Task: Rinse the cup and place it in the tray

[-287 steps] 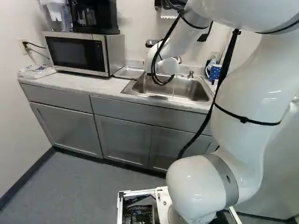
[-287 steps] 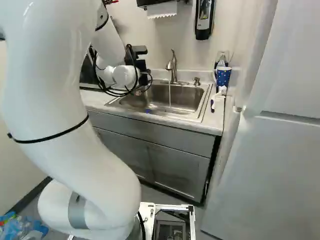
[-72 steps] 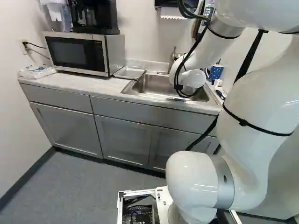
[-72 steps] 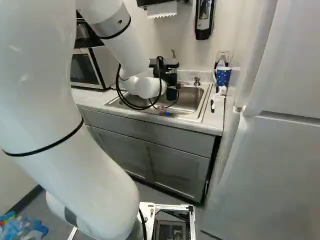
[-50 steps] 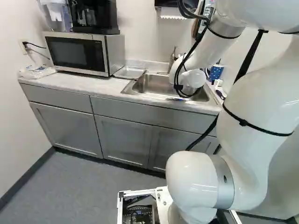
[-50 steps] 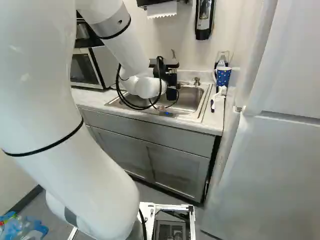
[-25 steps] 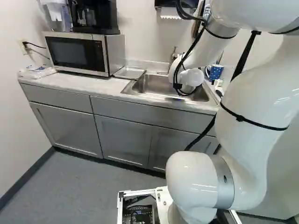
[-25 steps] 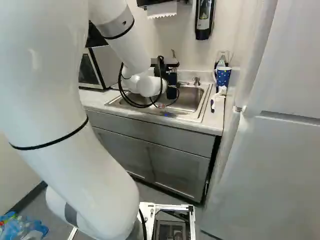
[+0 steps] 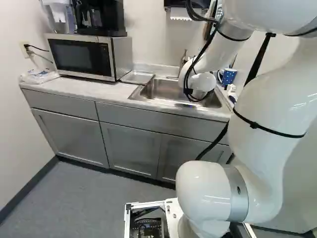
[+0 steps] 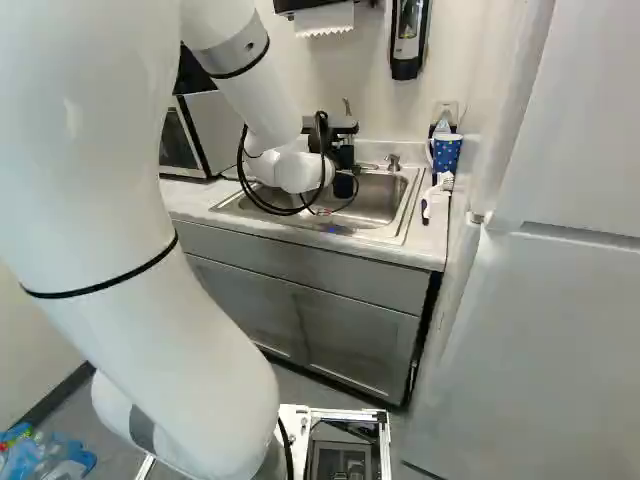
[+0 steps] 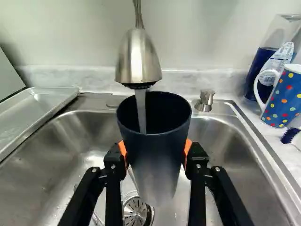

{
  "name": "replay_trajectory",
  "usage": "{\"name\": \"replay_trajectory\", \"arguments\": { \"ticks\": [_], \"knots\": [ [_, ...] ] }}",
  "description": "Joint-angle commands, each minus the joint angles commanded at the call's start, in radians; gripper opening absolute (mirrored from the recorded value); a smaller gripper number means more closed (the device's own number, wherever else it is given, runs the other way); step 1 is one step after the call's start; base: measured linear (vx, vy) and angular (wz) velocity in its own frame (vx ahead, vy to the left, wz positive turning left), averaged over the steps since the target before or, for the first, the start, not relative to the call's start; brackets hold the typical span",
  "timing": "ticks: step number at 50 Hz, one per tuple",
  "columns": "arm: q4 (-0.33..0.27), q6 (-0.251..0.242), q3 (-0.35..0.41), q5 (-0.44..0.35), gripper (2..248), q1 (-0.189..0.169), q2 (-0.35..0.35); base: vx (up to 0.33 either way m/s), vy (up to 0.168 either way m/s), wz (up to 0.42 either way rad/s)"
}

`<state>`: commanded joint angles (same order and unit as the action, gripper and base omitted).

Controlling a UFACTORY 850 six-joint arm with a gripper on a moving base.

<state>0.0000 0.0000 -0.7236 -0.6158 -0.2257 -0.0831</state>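
Arm [image 10: 262,105] has swung across the sink since 5.7 s ago, carrying the gripper [image 10: 341,158] and the cup [image 11: 154,150] with it. Both now sit at the faucet [image 11: 138,59], rightward in both base views. Hardly any shift vs 0.5 s ago. Base hasn't moved. Jaws are closed on the cup: orange pads [image 11: 187,151] press its sides, one each side, below the rim. Cup is dark, mouth up, between the fingers and over the sink [image 11: 230,150]. Faucet head is above and just ahead of the jaws; water stream [image 11: 141,110] is on and drops inside the rim. Drain [image 11: 135,212] is down below the jaws, partly hidden by the cup. Metal pump [image 11: 205,100] stands ahead of the jaws on the sink's back ledge, near the cup rim. Dotted blue mug [image 11: 283,96] is ahead and well off to the same side as the pump, on the counter [image 9: 99,89], brush [image 11: 295,136] just beside it, nearer the jaws. Tray [image 11: 28,113] is well apart from the jaws on the opposite side, next to the sink; microwave [image 9: 81,55] is past it, farther from the jaws. Cup isn't in the tray.
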Motion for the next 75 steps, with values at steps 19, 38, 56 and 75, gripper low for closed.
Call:
{"name": "replay_trajectory", "arguments": {
  "ticks": [19, 38, 56, 75],
  "knots": [
    [0.000, 0.000, 0.000, 0.000, 126, 0.000, 0.000, 0.000, 0.000, 0.000],
    [0.000, 0.000, 0.000, 0.000, 126, 0.000, 0.000, 0.000, 0.000, 0.000],
    [0.000, 0.000, 0.000, 0.000, 126, 0.000, 0.000, 0.000, 0.000, 0.000],
    [0.000, 0.000, 0.000, 0.000, 126, 0.000, 0.000, 0.000, 0.000, 0.000]
  ]
}}
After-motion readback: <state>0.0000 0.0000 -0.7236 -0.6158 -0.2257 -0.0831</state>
